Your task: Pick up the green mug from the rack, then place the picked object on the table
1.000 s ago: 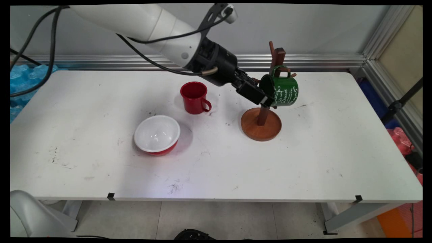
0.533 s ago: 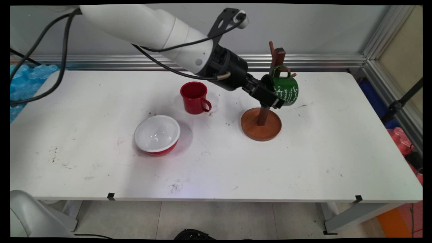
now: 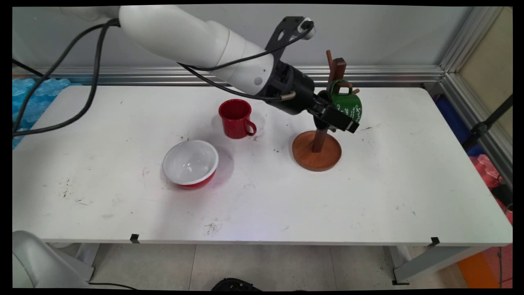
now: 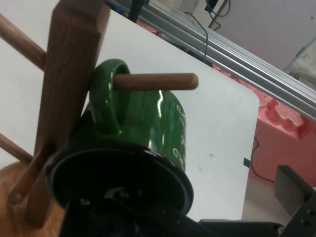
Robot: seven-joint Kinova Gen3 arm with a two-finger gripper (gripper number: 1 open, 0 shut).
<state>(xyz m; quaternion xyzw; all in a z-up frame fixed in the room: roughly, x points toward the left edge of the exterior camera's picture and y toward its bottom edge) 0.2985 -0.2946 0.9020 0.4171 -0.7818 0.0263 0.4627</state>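
A robot's pincer (image 3: 342, 119) straddles the rim of a green mug (image 3: 348, 107), its fingers spread, one inside. The mug hangs by its handle on a peg of the wooden mug tree (image 3: 317, 149) on the table (image 3: 368, 196), not yet lifted.

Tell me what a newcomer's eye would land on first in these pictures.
First, the green mug hanging by its handle on a peg of the wooden mug tree, right of the table's middle, with the black end effector reaching around the mug's rim. Then the red mug standing left of the tree, and nearer the camera the red bowl with its white inside.
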